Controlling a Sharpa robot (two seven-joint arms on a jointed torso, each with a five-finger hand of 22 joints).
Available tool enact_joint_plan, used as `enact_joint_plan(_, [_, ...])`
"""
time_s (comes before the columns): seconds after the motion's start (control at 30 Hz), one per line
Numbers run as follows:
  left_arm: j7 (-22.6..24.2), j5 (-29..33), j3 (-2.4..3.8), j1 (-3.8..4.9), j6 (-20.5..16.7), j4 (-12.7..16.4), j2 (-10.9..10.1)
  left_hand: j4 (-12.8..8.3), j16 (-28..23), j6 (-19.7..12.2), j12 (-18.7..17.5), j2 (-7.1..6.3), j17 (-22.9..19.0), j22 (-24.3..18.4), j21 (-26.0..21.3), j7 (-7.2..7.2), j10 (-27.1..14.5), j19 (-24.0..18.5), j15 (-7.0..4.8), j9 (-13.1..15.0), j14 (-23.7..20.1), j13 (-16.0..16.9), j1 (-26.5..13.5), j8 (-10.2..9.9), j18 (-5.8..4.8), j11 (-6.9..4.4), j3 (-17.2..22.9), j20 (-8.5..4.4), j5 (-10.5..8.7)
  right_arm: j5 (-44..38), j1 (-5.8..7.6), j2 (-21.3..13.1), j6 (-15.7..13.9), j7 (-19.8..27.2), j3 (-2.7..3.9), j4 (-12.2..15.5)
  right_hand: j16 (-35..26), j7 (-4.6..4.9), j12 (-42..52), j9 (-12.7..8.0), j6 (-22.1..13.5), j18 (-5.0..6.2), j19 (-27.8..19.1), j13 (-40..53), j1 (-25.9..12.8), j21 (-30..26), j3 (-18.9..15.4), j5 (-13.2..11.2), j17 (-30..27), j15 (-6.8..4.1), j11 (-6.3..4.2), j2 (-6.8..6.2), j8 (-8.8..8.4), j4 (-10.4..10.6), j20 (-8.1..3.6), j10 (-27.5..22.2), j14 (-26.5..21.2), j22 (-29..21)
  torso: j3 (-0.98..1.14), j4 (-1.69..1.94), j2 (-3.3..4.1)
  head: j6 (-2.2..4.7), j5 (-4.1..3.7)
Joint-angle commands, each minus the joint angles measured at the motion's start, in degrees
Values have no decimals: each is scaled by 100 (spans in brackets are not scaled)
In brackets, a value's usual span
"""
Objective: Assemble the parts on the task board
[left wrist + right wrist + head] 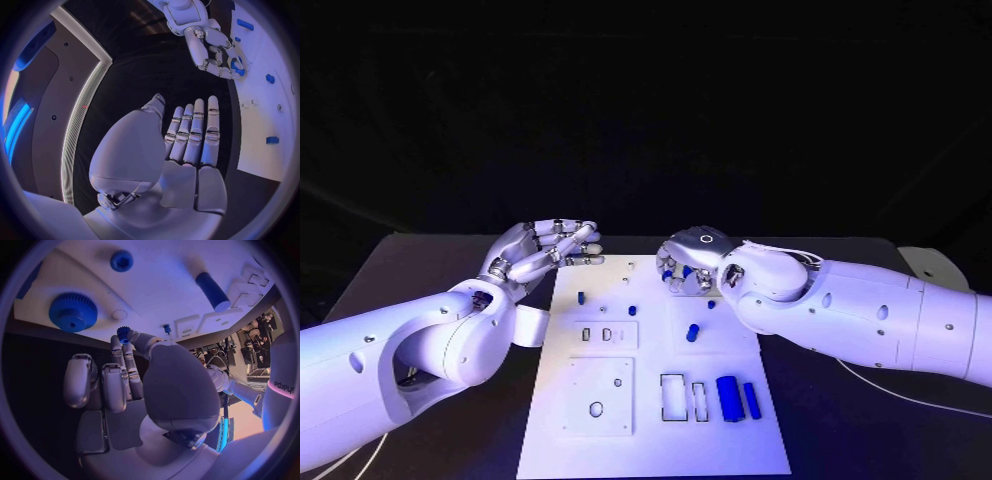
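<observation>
Right hand (689, 262) at the task board's (661, 445) far edge pinching a small blue gear (124, 333) in its fingertips, seemingly to seat it there, while the left hand (538, 250) hovers open-fingered, holding nothing, beside the far left corner.

Only the lettering "sharpa", on the white arm (282, 390) at the right wrist view's edge. No other readable text.
</observation>
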Motion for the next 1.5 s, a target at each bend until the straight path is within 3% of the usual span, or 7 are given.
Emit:
enact_joint_plan(0.03, [25, 31, 5, 8, 105, 1, 14, 23, -3, 15, -38, -12, 9, -5, 8, 72, 20, 52, 13, -8, 28, -8, -35, -18, 86, 19, -7, -1, 28, -123, 3, 84, -512, -147, 9, -99, 38, 19, -7, 7, 10, -110, 1, 60, 45, 23, 71, 19, 69, -17, -72, 32, 25, -104, -36, 110, 334, 10, 5, 16, 9, 27, 13])
enact_joint_plan(0.27, [29, 35, 5, 8, 97, 2, 35, 7, -19, -7, -69, -21, 15, -15, -4, 85, 6, 54, 20, -15, 23, -9, -8, -38, 84, 30, -13, 0, 29, -107, 5, 368, -856, -113, 21, -390, 48, 27, -10, 18, 6, -117, 16, 61, 42, 49, 79, 33, 82, -14, -67, 34, 28, -118, -34, 115, 337, 48, 1, 24, 21, 38, -2])
enact_joint_plan(0.53, [40, 36, 6, 8, 90, 28, 45, 4, -21, -8, -71, -22, 16, -16, -5, 85, 5, 54, 21, -16, 23, -9, -3, -39, 84, 31, -14, 0, 29, -104, -2, 629, -1027, -7, 25, -613, 67, 34, -17, 32, -5, -120, 21, 63, 35, 66, 90, 62, 108, -9, -62, 33, 29, -137, -32, 116, 342, 70, 2, 35, 47, 45, 14])
enact_joint_plan(0.83, [44, 36, 6, 8, 83, 46, 45, 4, -21, -8, -71, -22, 16, -16, -5, 85, 5, 54, 21, -16, 23, -9, -3, -39, 84, 31, -14, 0, 29, -79, -43, 817, -1073, 103, 26, -849, 68, 40, -23, 40, -15, -121, 19, 63, 15, 69, 88, 65, 104, -4, -56, 22, 27, -141, -28, 111, 342, 76, -11, 54, 58, 39, 26])
enact_joint_plan(1.17, [38, 36, 6, 10, 77, 41, 43, -3, -28, -8, -79, -23, 18, -21, -10, 85, 7, 53, 23, -17, 18, -8, 10, -42, 83, 32, -13, 1, 28, -40, -121, 983, -945, 186, 26, -1047, 79, 40, -25, 51, -19, -122, 18, 66, 7, 76, 90, 57, 117, -2, -56, 17, 29, -155, -25, 115, 345, 86, -9, 53, 75, 60, 60])
enact_joint_plan(1.5, [40, 36, 7, 11, 74, 38, 50, -3, -34, -10, -83, -24, 17, -23, -14, 87, 6, 50, 26, -17, 12, -8, 11, -44, 82, 33, -16, 3, 29, -26, -167, 1085, -920, 203, 25, -1153, 81, 42, -29, 55, -27, -121, 15, 66, 1, 76, 92, 55, 119, 0, -54, 13, 26, -160, -24, 110, 345, 86, -12, 64, 66, 9, 62])
